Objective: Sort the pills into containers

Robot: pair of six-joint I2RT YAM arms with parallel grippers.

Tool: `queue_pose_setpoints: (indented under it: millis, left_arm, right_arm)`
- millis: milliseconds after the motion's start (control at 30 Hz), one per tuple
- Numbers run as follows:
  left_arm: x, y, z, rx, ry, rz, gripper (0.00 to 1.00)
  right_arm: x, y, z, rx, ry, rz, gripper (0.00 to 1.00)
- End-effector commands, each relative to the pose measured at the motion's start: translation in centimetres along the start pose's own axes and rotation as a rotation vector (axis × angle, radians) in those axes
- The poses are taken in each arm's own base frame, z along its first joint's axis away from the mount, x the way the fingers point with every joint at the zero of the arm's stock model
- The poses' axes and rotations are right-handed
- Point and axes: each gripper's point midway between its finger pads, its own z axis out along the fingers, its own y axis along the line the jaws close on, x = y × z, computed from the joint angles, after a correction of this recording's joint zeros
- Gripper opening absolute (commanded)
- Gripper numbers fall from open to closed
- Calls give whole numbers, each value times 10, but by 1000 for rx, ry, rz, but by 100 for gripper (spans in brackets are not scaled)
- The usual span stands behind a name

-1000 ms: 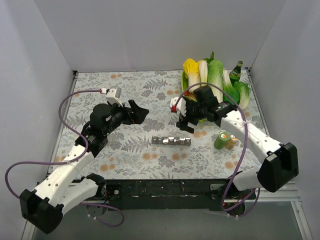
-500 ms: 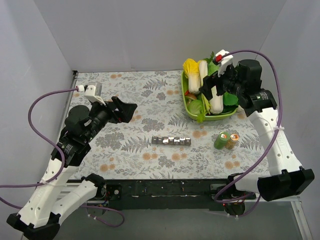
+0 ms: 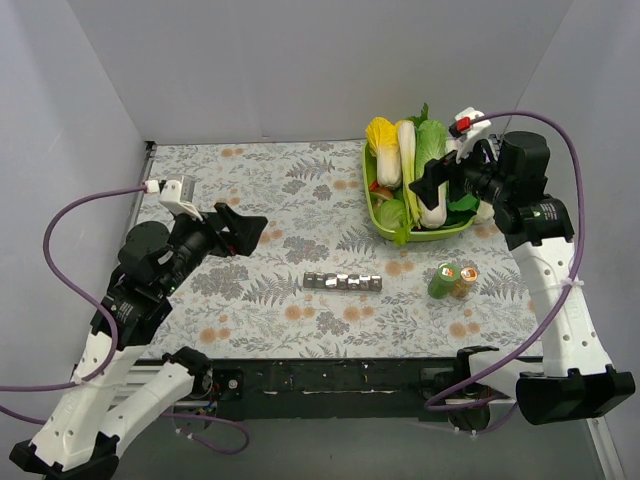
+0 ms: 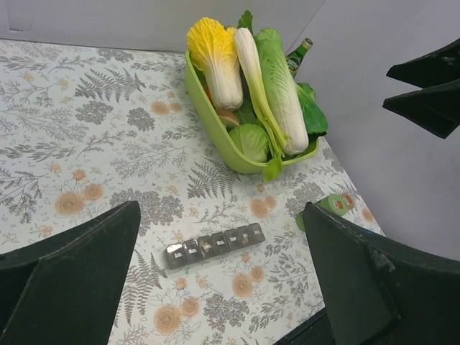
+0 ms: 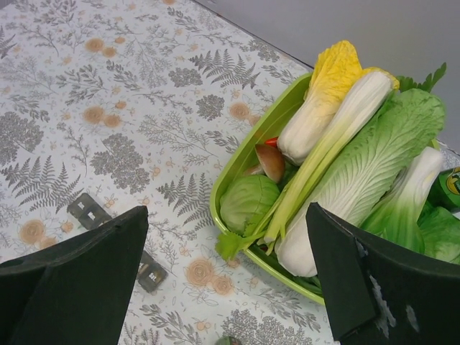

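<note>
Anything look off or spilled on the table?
Nothing is spilled or damaged. The containers lie flat mid-table. Odd for a pill job: a green tray heaped with vegetables sits at the back right, and no loose pills are in view, only two small bottles right of the containers.

The flat table cloth point(image 3: 300, 190) is white, with grey fern leaves and pale orange flowers. The narrow metal strip of small square boxes point(image 3: 343, 282) is shiny silver-grey. The long plastic tray point(image 4: 215, 133) is bright lime green. The leafy cabbage point(image 4: 212, 43) is yellow on top and white below. One small round bottle point(image 3: 441, 281) is green.
</note>
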Motion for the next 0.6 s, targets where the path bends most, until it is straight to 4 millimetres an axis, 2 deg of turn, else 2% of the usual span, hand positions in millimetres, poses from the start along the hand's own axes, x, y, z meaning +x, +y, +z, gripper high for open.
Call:
queue_pose_setpoints:
  millis: [0, 300, 400, 467, 567]
  left_arm:
    - [-1, 1, -10, -1, -13, 0, 98]
    - [-6, 8, -26, -30, -67, 1, 98]
    - [-3, 9, -25, -28, -68, 1, 98]
    - [-3, 9, -25, -22, -70, 6, 98]
    - [0, 10, -21, -22, -65, 15, 98]
  right_arm:
    - [-13, -2, -12, -6, -50, 54, 98]
    - [-24, -20, -27, 30, -92, 85, 98]
    - [-23, -22, -28, 28, -91, 93, 98]
    - [-20, -33, -32, 58, -88, 102, 98]
    - [-14, -39, -32, 56, -78, 107, 98]
